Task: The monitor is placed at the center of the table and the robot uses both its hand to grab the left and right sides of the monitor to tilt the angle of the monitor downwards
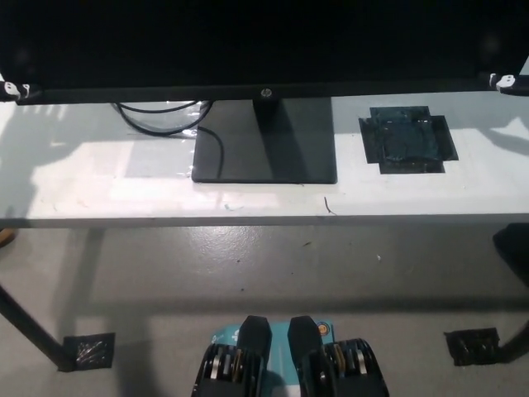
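Monitor (248, 41) on white table (99, 186); both hands at its edges, grip indiscernible.

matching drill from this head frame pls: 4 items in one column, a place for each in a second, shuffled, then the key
Items
1. monitor stand base
2. black tape patch
3. cable
4. left hand

Places
A. on the table, right of the base
B. at the monitor's left edge
C. table centre, under the screen
D. looped on the table, left of the base

Pairs: 1-C, 2-A, 3-D, 4-B
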You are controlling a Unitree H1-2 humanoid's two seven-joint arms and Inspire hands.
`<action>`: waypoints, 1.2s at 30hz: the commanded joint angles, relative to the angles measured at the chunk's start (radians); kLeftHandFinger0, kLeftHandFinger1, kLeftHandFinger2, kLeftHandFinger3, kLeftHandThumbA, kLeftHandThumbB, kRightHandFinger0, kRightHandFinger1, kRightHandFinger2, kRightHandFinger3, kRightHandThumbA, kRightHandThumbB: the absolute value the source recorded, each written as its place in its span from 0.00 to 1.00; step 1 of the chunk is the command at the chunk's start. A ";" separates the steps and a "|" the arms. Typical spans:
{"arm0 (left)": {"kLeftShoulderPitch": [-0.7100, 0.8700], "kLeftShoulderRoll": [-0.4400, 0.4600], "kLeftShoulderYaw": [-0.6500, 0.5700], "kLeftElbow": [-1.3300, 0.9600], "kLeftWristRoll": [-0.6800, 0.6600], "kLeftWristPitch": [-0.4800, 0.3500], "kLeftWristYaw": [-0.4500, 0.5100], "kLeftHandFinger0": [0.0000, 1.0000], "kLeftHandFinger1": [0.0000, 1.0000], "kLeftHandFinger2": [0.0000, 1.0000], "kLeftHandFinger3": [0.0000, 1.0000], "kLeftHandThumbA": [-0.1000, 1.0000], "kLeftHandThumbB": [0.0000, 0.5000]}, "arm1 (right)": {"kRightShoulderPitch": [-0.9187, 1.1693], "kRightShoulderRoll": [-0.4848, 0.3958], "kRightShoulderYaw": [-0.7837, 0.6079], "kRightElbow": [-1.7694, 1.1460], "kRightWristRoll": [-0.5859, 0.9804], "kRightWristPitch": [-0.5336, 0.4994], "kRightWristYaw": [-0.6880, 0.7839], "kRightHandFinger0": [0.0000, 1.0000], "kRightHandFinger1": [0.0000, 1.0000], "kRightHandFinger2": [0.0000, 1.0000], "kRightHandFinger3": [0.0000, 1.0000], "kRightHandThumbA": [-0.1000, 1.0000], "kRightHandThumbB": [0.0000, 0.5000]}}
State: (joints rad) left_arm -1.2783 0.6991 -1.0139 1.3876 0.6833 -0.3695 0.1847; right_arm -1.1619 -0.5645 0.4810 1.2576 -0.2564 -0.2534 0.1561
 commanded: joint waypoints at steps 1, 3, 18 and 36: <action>-0.259 -0.080 -0.066 0.016 0.183 0.168 0.262 1.00 1.00 1.00 1.00 0.89 0.99 | -0.257 0.089 0.166 0.050 -0.303 -0.062 -0.478 1.00 1.00 1.00 1.00 0.56 1.00; -0.269 -0.087 -0.060 0.021 0.176 0.174 0.273 1.00 1.00 1.00 1.00 0.84 1.00 | -0.269 0.099 0.182 0.069 -0.306 -0.055 -0.514 1.00 1.00 1.00 1.00 0.54 1.00; -0.337 -0.146 -0.099 0.043 0.221 0.239 0.248 1.00 1.00 1.00 1.00 0.89 0.98 | -0.338 0.152 0.323 0.146 -0.366 0.052 -0.695 1.00 1.00 1.00 1.00 0.62 1.00; -0.264 -0.177 0.113 0.048 0.055 0.257 0.149 1.00 1.00 1.00 1.00 0.87 0.84 | -0.270 0.198 0.307 0.159 -0.280 0.060 -0.748 1.00 1.00 1.00 1.00 0.66 1.00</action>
State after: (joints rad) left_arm -1.3400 0.6221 -1.0446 1.4927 0.8444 -0.2649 0.2229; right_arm -1.2398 -0.4609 0.7787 1.4641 -0.4326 -0.2123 -0.3604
